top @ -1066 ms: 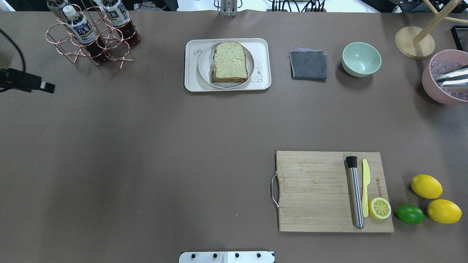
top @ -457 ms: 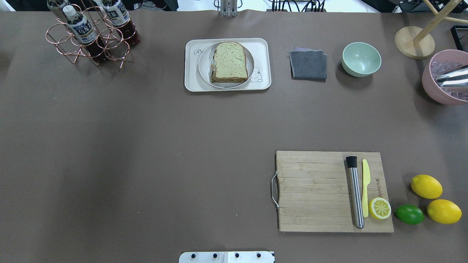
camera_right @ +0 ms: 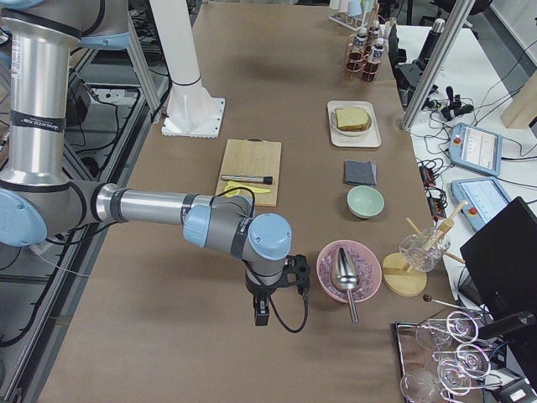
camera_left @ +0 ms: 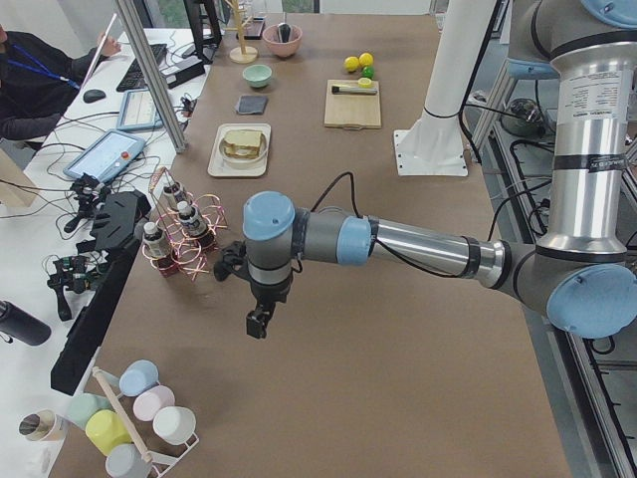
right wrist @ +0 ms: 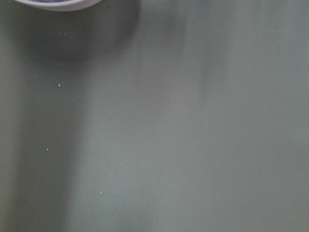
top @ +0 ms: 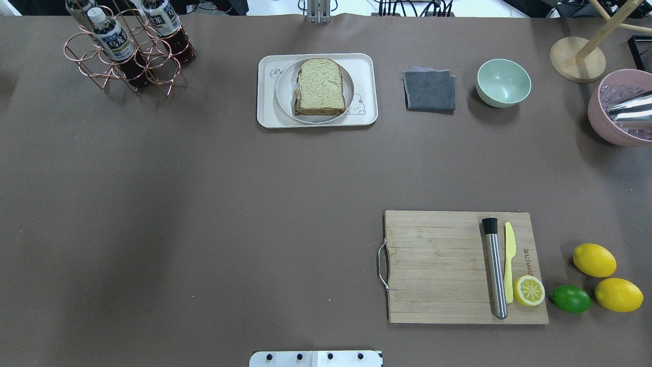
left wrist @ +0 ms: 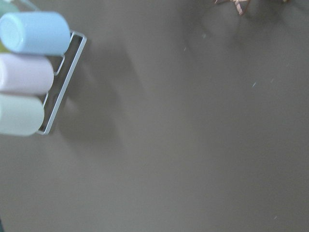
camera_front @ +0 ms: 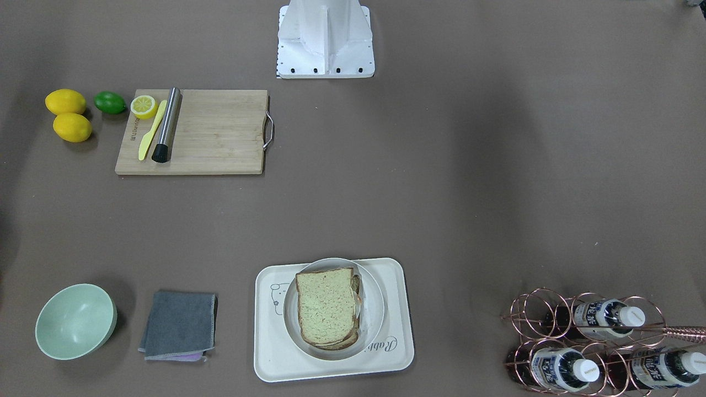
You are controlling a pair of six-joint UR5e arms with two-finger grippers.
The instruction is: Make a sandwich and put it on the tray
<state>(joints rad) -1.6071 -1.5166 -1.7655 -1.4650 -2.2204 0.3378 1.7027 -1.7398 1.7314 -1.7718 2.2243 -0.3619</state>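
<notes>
The sandwich (top: pixel 319 86), two brown-crusted speckled slices with a sliver of white egg at one edge, lies on a round white plate (top: pixel 283 94) on the cream bear tray (top: pixel 365 66) at the table's far middle. It also shows in the front-facing view (camera_front: pixel 326 313) with the tray (camera_front: pixel 270 353). My left gripper (camera_left: pixel 257 321) hangs over bare table near the bottle rack, far from the tray. My right gripper (camera_right: pixel 261 317) hangs beside the pink bowl. Both show only in side views, so I cannot tell whether they are open or shut.
A wooden cutting board (top: pixel 438 265) holds a steel muddler (top: pixel 495 270), a yellow knife and a lemon half. Lemons (top: pixel 594 260) and a lime lie beside it. A grey cloth (top: pixel 430 90), green bowl (top: pixel 503 81), pink bowl (top: pixel 619 109) and bottle rack (top: pixel 127 46) line the far side.
My left gripper, at the overhead view's left edge a second ago, has drawn out of that view. The sandwich, plate and tray have not moved.
</notes>
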